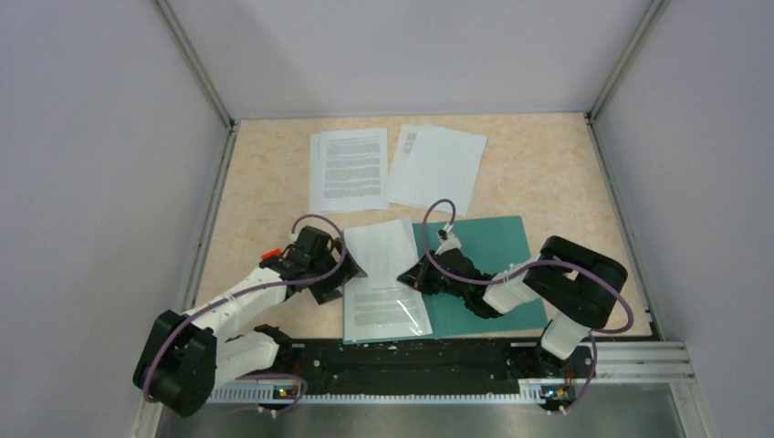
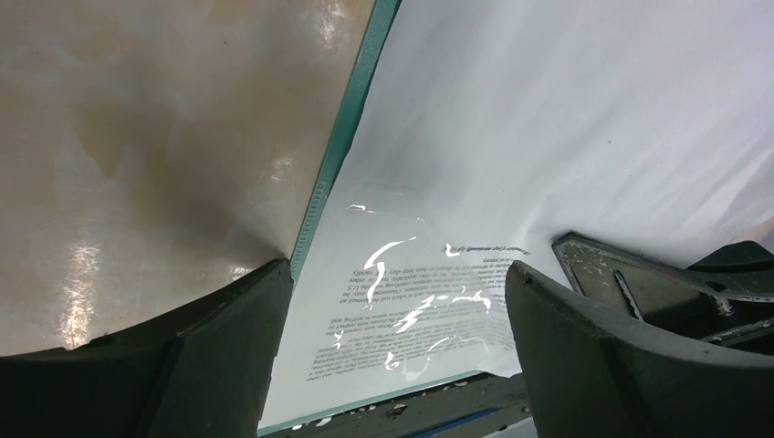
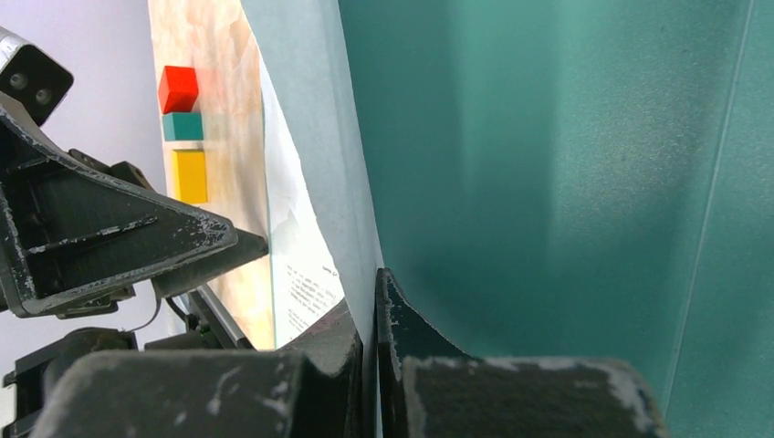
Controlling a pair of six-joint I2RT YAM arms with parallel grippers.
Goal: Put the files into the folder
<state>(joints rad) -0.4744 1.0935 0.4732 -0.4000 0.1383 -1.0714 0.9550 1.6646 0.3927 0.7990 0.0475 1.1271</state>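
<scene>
Although one white printed paper sheet (image 1: 385,301) lies over the left part of the thin teal-green rectangular folder (image 1: 484,251), the task is judged to be only partly done. The folder rests on the mottled beige worktop (image 1: 557,173), close to the arm bases.

The right pincer (image 3: 369,319) is pressed together on the right edge of the white sheet, which passes between its fingers and rises above them. The left pincer (image 2: 397,301) is spread wide and holds nothing. It hangs over the printed sheet, with the folder's teal edge just beside the sheet's margin. Whether that sheet is fully seated inside the folder cannot be told.

A stack of white printed paper sheets (image 1: 348,170) and a fan of white mostly blank paper sheets (image 1: 438,167) lie on the far part of the worktop, just beyond the folder. Remaining work, as judged: bring these sheets to the folder and place them inside.
</scene>
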